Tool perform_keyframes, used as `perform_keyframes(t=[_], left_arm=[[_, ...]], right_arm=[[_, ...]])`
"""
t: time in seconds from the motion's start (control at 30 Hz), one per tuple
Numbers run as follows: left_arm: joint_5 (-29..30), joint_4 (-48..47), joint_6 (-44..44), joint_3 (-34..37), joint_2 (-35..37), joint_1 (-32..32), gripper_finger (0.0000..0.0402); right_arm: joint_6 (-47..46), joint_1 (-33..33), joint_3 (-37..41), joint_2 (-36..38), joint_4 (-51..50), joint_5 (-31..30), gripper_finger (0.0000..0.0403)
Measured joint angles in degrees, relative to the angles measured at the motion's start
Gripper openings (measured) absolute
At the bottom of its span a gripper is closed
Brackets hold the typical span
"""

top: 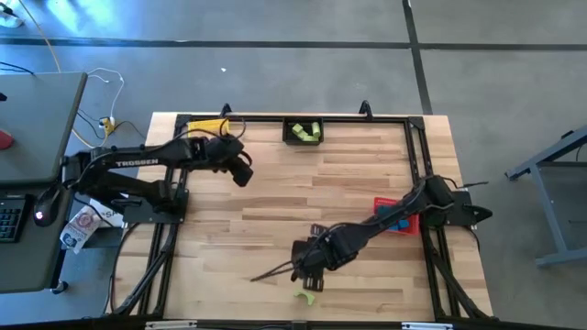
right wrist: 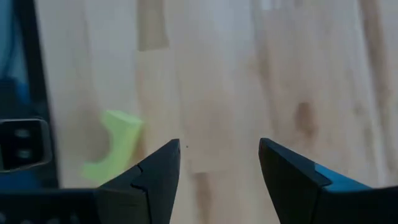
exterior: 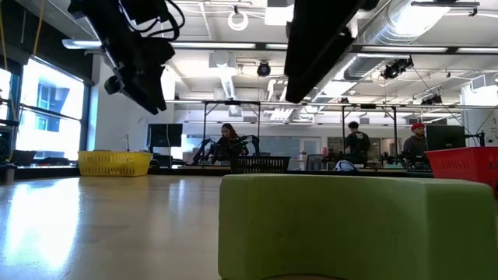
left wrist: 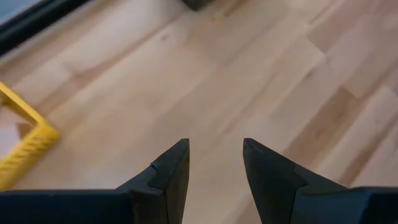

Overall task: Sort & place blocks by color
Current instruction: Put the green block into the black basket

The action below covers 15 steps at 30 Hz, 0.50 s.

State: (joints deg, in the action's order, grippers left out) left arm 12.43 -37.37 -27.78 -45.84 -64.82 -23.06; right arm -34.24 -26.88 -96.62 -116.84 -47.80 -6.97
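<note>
A light green arch block [top: 305, 296] lies on its side on the wood table near the front edge; it fills the foreground of the low view [exterior: 350, 225]. My right gripper [top: 307, 270] hovers just behind it, open and pointing steeply down, with the block [right wrist: 115, 146] off to one side of its fingers [right wrist: 219, 144]. Several green blocks [top: 305, 131] lie in the black bin at the far edge. My left gripper [top: 243, 174] hangs open over bare table at the far left, nothing between its fingers [left wrist: 214, 144].
The yellow bin [top: 206, 126] stands at the far left, close to my left gripper [left wrist: 22, 137]. The black bin [top: 286, 133] is at the far middle. The red bin [top: 394, 203] sits at the right under my right arm, with something blue in it. A black frame [top: 417, 156] borders the table.
</note>
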Motion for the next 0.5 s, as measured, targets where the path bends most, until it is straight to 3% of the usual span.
perform_keyframes(t=[0.23,0.5], left_arm=[[0.09,-0.49,-4.59,0.0,-0.02,5.11,0.0135],[0.94,-0.35,-8.22,0.0,-0.02,8.71,0.0135]], right_arm=[[-7.54,-3.93,0.0,0.0,3.53,1.15,0.0204],[-11.38,-7.07,0.0,0.0,8.86,-2.07,0.0204]])
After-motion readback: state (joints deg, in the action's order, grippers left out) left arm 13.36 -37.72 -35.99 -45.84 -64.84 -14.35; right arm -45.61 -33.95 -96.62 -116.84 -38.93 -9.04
